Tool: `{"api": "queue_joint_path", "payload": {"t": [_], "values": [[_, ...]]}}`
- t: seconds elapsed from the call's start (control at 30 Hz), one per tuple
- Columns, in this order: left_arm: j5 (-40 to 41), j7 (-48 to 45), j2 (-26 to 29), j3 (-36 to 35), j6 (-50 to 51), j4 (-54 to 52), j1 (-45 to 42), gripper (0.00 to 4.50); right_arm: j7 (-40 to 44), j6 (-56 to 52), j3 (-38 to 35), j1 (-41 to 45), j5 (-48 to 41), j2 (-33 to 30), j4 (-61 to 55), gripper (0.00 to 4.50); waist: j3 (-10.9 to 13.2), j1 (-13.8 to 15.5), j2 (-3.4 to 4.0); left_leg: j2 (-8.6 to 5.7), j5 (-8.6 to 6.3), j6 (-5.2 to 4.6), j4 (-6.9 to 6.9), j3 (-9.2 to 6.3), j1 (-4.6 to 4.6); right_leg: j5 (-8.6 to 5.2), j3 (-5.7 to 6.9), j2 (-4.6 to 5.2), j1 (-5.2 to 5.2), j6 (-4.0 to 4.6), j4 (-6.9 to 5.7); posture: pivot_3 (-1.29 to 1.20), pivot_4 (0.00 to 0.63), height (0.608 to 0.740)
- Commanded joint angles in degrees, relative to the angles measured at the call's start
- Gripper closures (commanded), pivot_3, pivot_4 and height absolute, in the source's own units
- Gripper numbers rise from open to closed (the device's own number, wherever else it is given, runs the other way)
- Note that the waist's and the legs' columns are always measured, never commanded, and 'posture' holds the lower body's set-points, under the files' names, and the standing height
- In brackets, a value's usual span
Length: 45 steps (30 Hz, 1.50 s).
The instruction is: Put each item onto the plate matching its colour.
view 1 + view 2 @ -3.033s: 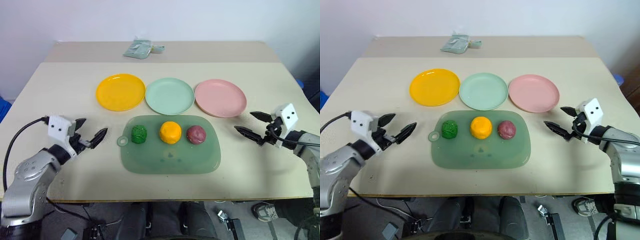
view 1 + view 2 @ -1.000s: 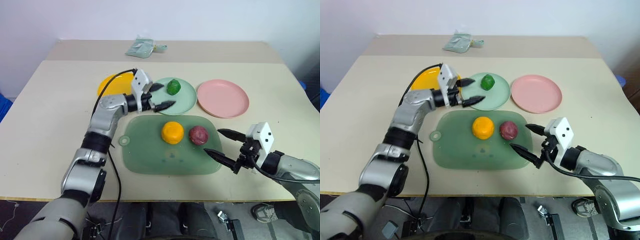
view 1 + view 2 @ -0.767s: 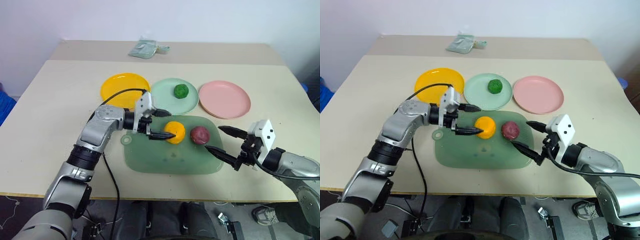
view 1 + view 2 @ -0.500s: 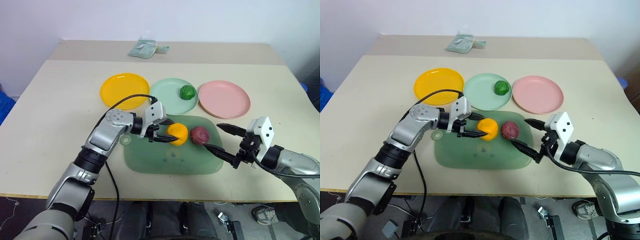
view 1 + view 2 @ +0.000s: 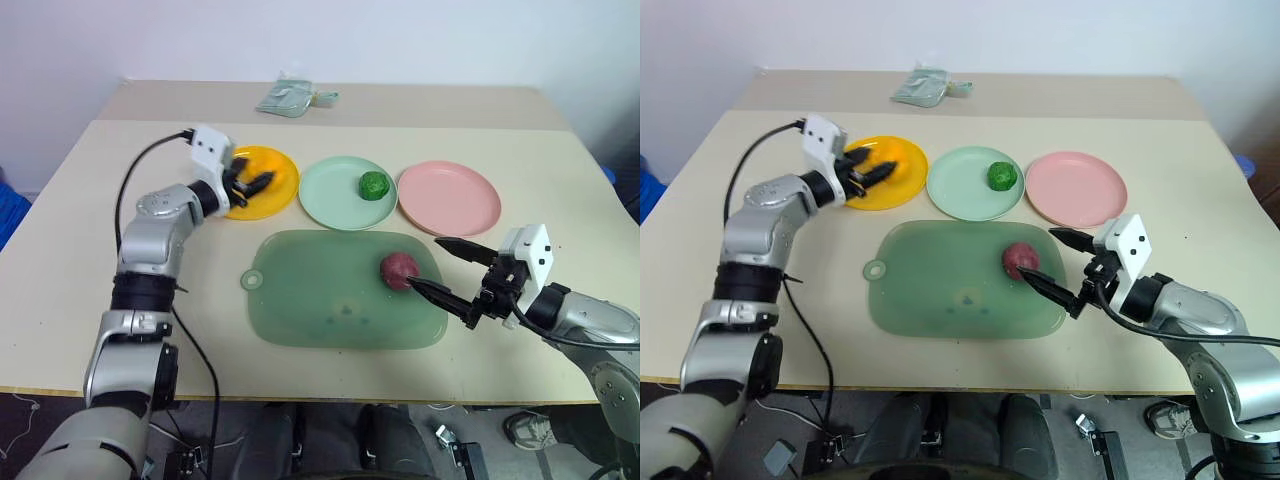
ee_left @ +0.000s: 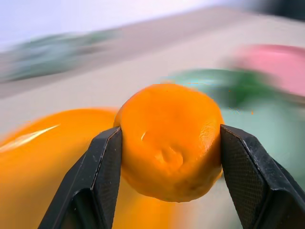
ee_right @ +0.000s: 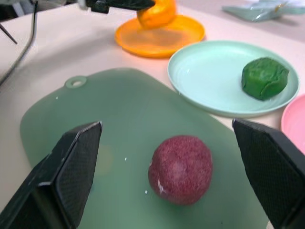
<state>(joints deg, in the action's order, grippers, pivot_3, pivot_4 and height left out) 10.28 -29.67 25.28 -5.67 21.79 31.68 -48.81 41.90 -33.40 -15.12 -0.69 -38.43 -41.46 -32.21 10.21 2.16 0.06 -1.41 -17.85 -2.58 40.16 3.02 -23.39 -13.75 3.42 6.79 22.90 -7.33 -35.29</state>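
Orange roundish lump (image 6: 169, 140) is pinched in my left hand (image 5: 868, 170), hovering over the round yellow-orange plastic plate (image 5: 898, 188). My right hand (image 5: 1060, 268) sits wide open short of the maroon lump (image 5: 1020, 260) on the translucent green tray (image 5: 940, 290), not touching it. Bumpy dark green lump (image 5: 1001, 176) rests on the pale mint plate (image 5: 960, 185); pink plate (image 5: 1075, 188) is beside it on the beige surface (image 5: 760, 330).
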Motion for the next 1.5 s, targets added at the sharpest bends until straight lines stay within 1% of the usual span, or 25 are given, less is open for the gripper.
{"api": "queue_joint_path", "payload": {"t": [0.03, 0.1, 0.13, 0.17, 0.2, 0.3, 0.43, 0.47, 0.53, 0.57, 0.63, 0.7, 0.8, 0.83, 0.9, 0.93, 0.97, 1.03, 1.17, 1.23, 1.3, 1.33, 1.37, 1.43, 1.5], "values": [[-0.98, 1.43, -1.00, -0.70, -5.09, 5.43, -2.25, 2.01, 0.13, -0.38, 0.84, 1.64, -0.04, -0.39, 0.69, 0.00, 0.01, 0.08, -0.02, 0.00, 0.00, 0.00, -0.02, 0.01, -0.01, 0.00, 0.01, -0.01, 0.00, 0.00, -0.06, 0.00, 0.150, 0.740], [-0.61, 0.45, -1.30, -1.02, -7.28, 7.51, -3.15, 1.02, -0.26, -1.18, 1.23, 2.77, -0.12, -0.44, 1.97, 0.00, 0.04, 0.26, -0.10, 0.00, 0.00, 0.00, -0.01, 0.00, -0.05, 0.00, 0.04, 0.00, 0.00, 0.00, -0.04, 0.00, 0.150, 0.740], [-0.96, 0.20, -1.19, -0.83, -8.29, 8.36, -3.45, 0.69, -0.65, -1.56, 1.24, 3.39, -0.20, -0.32, 2.45, 0.00, 0.03, 0.26, -0.11, 0.00, 0.00, 0.00, 0.02, -0.03, -0.08, 0.00, 0.07, 0.00, -0.01, 0.00, -0.03, 0.00, 0.150, 0.740], [-1.47, 0.19, -1.00, -0.59, -9.55, 9.07, -3.68, 0.21, -0.76, -1.63, 1.36, 3.76, -0.05, -0.33, 2.56, 0.00, 0.03, 0.18, -0.11, 0.00, 0.00, 0.01, 0.04, -0.03, -0.08, 0.00, 0.08, 0.01, -0.03, 0.00, 0.00, 0.00, 0.150, 0.740], [-1.78, 0.14, -0.81, -0.47, -10.53, 9.40, -3.83, 0.06, -0.81, -1.55, 1.55, 3.94, 0.22, -0.37, 2.49, 0.00, 0.03, 0.09, -0.11, 0.00, 0.00, 0.01, 0.04, -0.01, -0.08, 0.01, 0.08, 0.01, -0.02, -0.01, 0.01, 0.00, 0.150, 0.740], [-2.73, -0.40, 0.37, -0.12, -14.17, 7.80, -3.21, 0.06, -2.00, -0.92, 2.73, 4.21, 2.07, 0.00, 2.29, 0.00, 0.03, -0.05, -0.11, 0.02, 0.01, 0.02, -0.01, -0.01, -0.06, 0.00, 0.07, 0.00, 0.02, 0.00, 0.00, 0.00, 0.150, 0.740], [1.57, -7.60, 1.51, -0.61, -15.23, -4.65, 1.94, 0.06, -3.76, 0.96, 6.48, 4.54, 7.81, 0.27, 3.82, 0.00, 0.03, -0.30, -0.10, 0.04, 0.02, 0.05, -0.05, 0.04, -0.07, 0.00, 0.06, 0.00, 0.07, 0.00, -0.02, 0.00, 0.150, 0.740], [2.75, -10.89, 2.00, 0.58, -14.41, -9.24, 4.37, 0.06, -4.30, 1.35, 7.40, 5.12, 8.86, 0.84, 4.60, 0.00, 0.02, -0.39, -0.09, 0.04, 0.02, 0.05, -0.05, 0.04, -0.07, 0.00, 0.06, 0.00, 0.08, -0.01, -0.01, 0.00, 0.150, 0.740], [7.47, -22.88, 4.90, 6.63, -10.28, -24.22, 13.55, 0.06, -5.65, 1.54, 10.19, 6.86, 11.12, 2.53, 7.61, 0.00, -0.02, -1.03, -0.04, 0.05, 0.02, 0.07, -0.06, 0.04, -0.06, 0.00, 0.05, 0.00, 0.05, 0.00, 0.01, 0.00, 0.150, 0.740], [8.85, -26.26, 5.96, 8.43, -9.05, -28.82, 16.39, 0.06, -5.86, 1.40, 10.89, 7.36, 11.68, 3.07, 8.47, 0.00, -0.04, -1.23, -0.01, 0.05, 0.02, 0.07, -0.08, 0.04, -0.04, 0.00, 0.04, 0.01, 0.04, 0.00, 0.00, 0.00, 0.150, 0.740], [10.24, -30.59, 8.08, 12.10, -5.85, -35.50, 21.32, 0.06, -6.23, 0.85, 12.50, 8.34, 12.58, 4.18, 9.87, 0.00, -0.04, -1.49, -0.02, 0.04, 0.02, 0.08, -0.06, 0.01, -0.03, 0.00, 0.04, 0.03, 0.02, 0.01, 0.04, 0.00, 0.150, 0.740], [10.55, -31.99, 8.79, 14.53, -3.28, -39.32, 24.44, 0.06, -6.85, 0.03, 13.76, 9.44, 13.60, 5.07, 11.53, 0.00, -0.03, -1.47, -0.01, 0.04, 0.04, 0.11, -0.06, 0.01, -0.02, -0.01, 0.04, 0.02, 0.02, 0.02, 0.09, 0.00, 0.150, 0.740], [11.06, -31.64, 8.40, 15.38, -0.88, -42.39, 26.27, 0.00, -6.54, 0.04, 13.92, 10.12, 14.15, 5.34, 12.24, 0.85, -0.02, -1.33, -0.01, 0.05, 0.08, 0.17, -0.05, -0.03, -0.02, -0.01, 0.04, 0.01, 0.03, 0.03, 0.06, 0.00, 0.150, 0.740], [11.69, -31.42, 8.01, 15.26, 0.07, -43.29, 26.64, 0.00, -6.16, 0.00, 13.37, 10.17, 13.47, 5.45, 11.71, 1.38, -0.03, -1.34, -0.01, 0.05, 0.08, 0.17, -0.05, -0.04, -0.01, -0.01, 0.04, 0.01, 0.03, 0.03, 0.05, 0.00, 0.150, 0.740], [12.31, -30.87, 7.47, 15.18, 1.12, -44.55, 27.11, 0.00, -6.08, 0.16, 12.23, 10.66, 12.62, 5.85, 11.16, 2.23, -0.03, -1.43, -0.01, 0.05, 0.07, 0.16, -0.06, -0.04, -0.01, -0.01, 0.02, 0.01, 0.03, 0.03, 0.06, 0.00, 0.150, 0.740], [12.47, -30.61, 7.32, 15.24, 1.53, -45.03, 27.38, 0.00, -6.61, 0.68, 11.65, 11.45, 12.76, 6.23, 11.45, 2.52, -0.03, -1.46, -0.01, 0.05, 0.06, 0.14, -0.06, -0.04, -0.01, -0.01, 0.01, 0.01, 0.04, 0.03, 0.07, 0.00, 0.150, 0.740], [12.46, -30.32, 7.21, 15.40, 1.70, -45.49, 27.74, 0.00, -8.12, 1.08, 10.79, 13.12, 13.09, 7.10, 12.63, 2.58, -0.03, -1.48, -0.01, 0.05, 0.06, 0.13, -0.07, -0.03, -0.01, -0.01, 0.01, 0.01, 0.05, 0.03, 0.07, 0.00, 0.150, 0.740], [12.30, -29.82, 7.01, 15.64, 1.92, -46.14, 28.27, 0.00, -11.13, 1.48, 9.50, 16.24, 14.15, 8.73, 15.18, 2.58, -0.02, -1.63, 0.01, 0.05, 0.06, 0.14, -0.08, -0.01, -0.01, -0.01, -0.01, 0.00, 0.08, 0.03, 0.06, 0.00, 0.150, 0.740], [11.99, -27.42, 6.16, 15.14, 2.24, -47.21, 29.31, 0.00, -23.37, 4.04, 8.89, 26.29, 23.35, 11.56, 29.84, 2.58, -0.03, -1.48, 0.00, 0.05, 0.07, 0.14, -0.07, 0.02, 0.00, -0.01, -0.03, -0.01, 0.11, 0.03, 0.01, 0.00, 0.150, 0.740], [11.77, -26.57, 6.05, 15.32, 2.39, -48.03, 29.98, 0.00, -26.74, 5.70, 8.58, 30.39, 25.85, 12.82, 37.55, 2.58, -0.03, -1.42, 0.00, 0.02, 0.07, 0.14, -0.08, 0.01, -0.03, -0.01, -0.03, 0.01, 0.12, 0.03, 0.01, 0.00, 0.150, 0.740], [11.70, -25.82, 6.09, 15.39, 2.54, -49.01, 30.81, 0.00, -28.15, 7.76, 8.72, 33.50, 27.50, 13.73, 43.82, 2.58, -0.02, -1.58, 0.01, 0.02, 0.07, 0.14, -0.14, 0.05, -0.04, -0.01, -0.04, 0.00, 0.14, 0.04, 0.02, 0.00, 0.150, 0.740], [11.57, -25.22, 5.89, 15.57, 2.67, -49.36, 30.94, 0.00, -27.90, 9.16, 8.59, 34.75, 27.77, 14.01, 46.54, 1.55, -0.02, -1.62, 0.02, 0.02, 0.07, 0.14, -0.16, 0.05, -0.05, -0.01, -0.04, 0.00, 0.17, 0.04, 0.02, 0.00, 0.150, 0.740], [11.52, -24.55, 5.93, 15.27, 2.74, -49.82, 31.46, 0.00, -28.38, 11.14, 8.40, 35.78, 28.28, 14.50, 48.50, 1.18, -0.01, -1.69, 0.04, 0.04, 0.07, 0.15, -0.18, 0.05, -0.06, -0.01, -0.04, -0.02, 0.18, 0.04, 0.01, 0.00, 0.150, 0.740], [10.40, -21.45, 5.66, 13.67, 2.08, -49.61, 32.27, 0.00, -28.79, 16.38, 8.99, 37.07, 30.63, 13.90, 51.07, 0.19, 0.00, -1.82, 0.06, 0.04, 0.07, 0.15, -0.19, 0.07, -0.06, -0.01, -0.04, -0.02, 0.19, 0.04, 0.01, 0.00, 0.150, 0.740], [8.88, -16.81, 5.00, 10.81, 1.15, -47.25, 32.15, 0.00, -27.27, 20.31, 8.30, 36.57, 31.07, 12.57, 50.80, 0.08, 0.02, -1.85, 0.09, 0.04, 0.07, 0.15, -0.19, 0.09, -0.06, -0.01, -0.05, -0.02, 0.19, 0.03, 0.02, 0.00, 0.150, 0.740]]}}
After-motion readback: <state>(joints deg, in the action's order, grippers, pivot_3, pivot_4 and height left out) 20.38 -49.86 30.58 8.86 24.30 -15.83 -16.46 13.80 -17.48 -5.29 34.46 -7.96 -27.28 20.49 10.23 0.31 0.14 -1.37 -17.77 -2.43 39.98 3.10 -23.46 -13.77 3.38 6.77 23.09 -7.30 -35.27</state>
